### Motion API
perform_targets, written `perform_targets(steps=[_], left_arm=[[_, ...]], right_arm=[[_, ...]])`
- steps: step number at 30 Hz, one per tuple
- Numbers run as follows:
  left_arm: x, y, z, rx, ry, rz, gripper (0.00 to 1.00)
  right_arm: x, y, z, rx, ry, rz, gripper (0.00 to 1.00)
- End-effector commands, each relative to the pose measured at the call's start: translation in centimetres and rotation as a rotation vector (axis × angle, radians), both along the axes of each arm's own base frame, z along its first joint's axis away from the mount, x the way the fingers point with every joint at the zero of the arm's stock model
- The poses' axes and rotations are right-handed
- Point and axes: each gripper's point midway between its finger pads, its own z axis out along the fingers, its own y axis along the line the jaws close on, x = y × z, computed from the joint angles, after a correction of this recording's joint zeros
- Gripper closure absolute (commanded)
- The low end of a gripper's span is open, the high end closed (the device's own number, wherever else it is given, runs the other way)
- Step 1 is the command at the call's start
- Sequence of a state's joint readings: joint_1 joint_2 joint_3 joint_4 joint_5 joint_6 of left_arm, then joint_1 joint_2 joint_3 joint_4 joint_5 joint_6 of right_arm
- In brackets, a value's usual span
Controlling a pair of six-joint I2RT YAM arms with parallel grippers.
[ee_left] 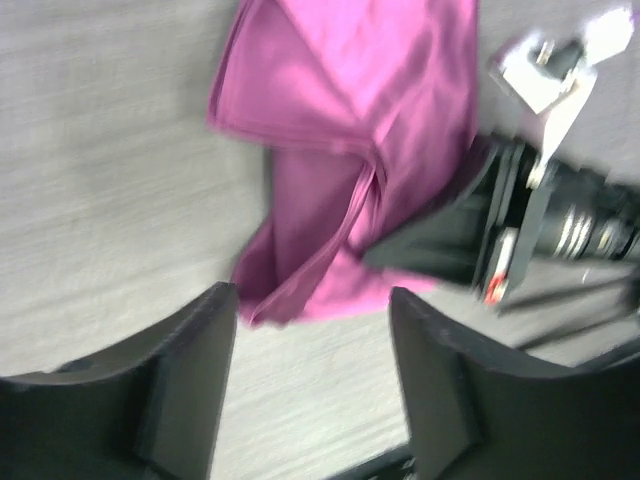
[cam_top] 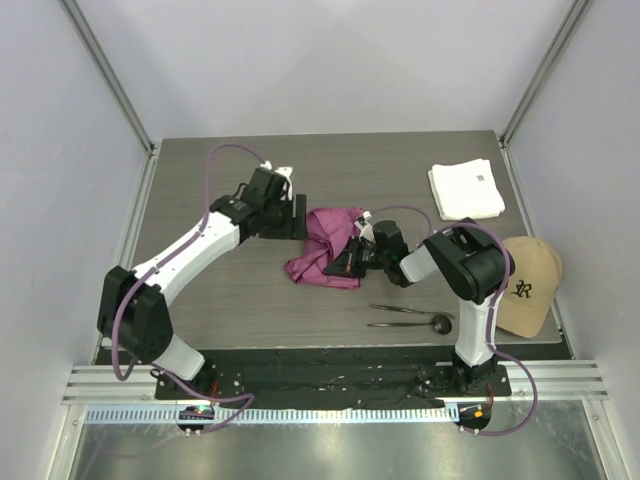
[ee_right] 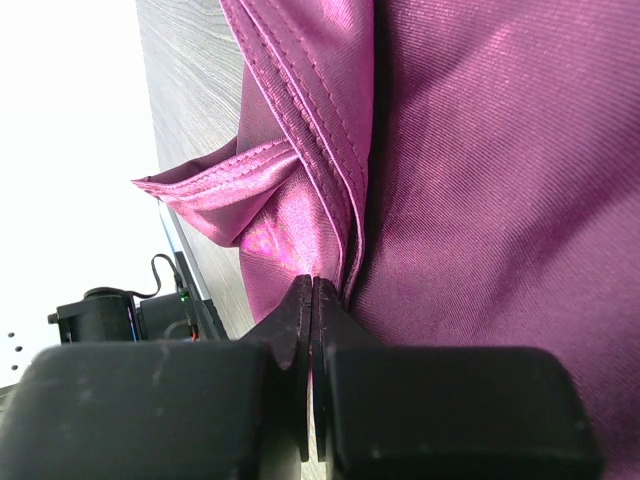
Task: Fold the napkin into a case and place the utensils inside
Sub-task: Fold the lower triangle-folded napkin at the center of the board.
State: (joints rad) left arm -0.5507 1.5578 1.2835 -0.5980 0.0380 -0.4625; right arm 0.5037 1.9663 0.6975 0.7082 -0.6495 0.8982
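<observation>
The grey wood-grain table [cam_top: 220, 300] bears a rumpled magenta napkin [cam_top: 325, 250] near its middle. 2 dark utensils [cam_top: 405, 317] lie side by side toward the near edge. A folded white cloth [cam_top: 466, 189] sits at the far right and a tan cap [cam_top: 525, 285] at the right edge.

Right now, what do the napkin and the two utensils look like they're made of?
The napkin: thin woven cloth with a satin-like sheen and stitched hems, possibly synthetic. The utensils: thin and dark, probably metal with a black finish, though they are too small here to be sure.
</observation>
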Motion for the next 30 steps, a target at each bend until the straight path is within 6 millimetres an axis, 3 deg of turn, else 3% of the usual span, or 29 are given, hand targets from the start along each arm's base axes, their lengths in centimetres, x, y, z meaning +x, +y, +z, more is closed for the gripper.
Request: perform_targets(steps=[1, 4, 6, 8, 12, 19, 21, 30], left_arm=[[-2.4, 0.7, -1.8, 0.011, 0.031, -0.078, 0.28], [-3.0, 1.5, -3.1, 0.038, 0.058, -0.057, 0.32], [-3.1, 2.0, -4.0, 0.06, 0.067, -0.048, 0.42], [-3.2, 2.3, -4.3, 0.073, 0.07, -0.038, 0.46], [-3.2, 3.1, -5.4, 0.122, 0.077, -0.028, 0.46], [-2.6, 1.6, -7.6, 0.104, 0.135, -0.062, 0.53], [-2.6, 1.7, -8.0, 0.114, 0.141, -0.062, 0.59], [-2.4, 2.6, -8.9, 0.172, 0.144, -0.054, 0.68]], right_arm=[[-0.7, -1.8, -4.2, -0.126, 0.071, -0.042, 0.99], [-0.8, -1.8, -4.1, -0.125, 0.069, -0.039, 0.99], [-0.8, -1.9, -3.9, -0.125, 0.068, -0.04, 0.99], [-0.8, -1.9, -3.8, -0.123, 0.067, -0.039, 0.99], [-0.7, -1.9, -3.6, -0.124, 0.06, -0.038, 0.99], [-0.7, -1.9, -3.7, -0.117, 0.065, -0.038, 0.99], [-0.7, -1.9, -3.6, -0.115, 0.064, -0.037, 0.99], [-0.7, -1.7, -3.6, -0.111, 0.067, -0.033, 0.99]])
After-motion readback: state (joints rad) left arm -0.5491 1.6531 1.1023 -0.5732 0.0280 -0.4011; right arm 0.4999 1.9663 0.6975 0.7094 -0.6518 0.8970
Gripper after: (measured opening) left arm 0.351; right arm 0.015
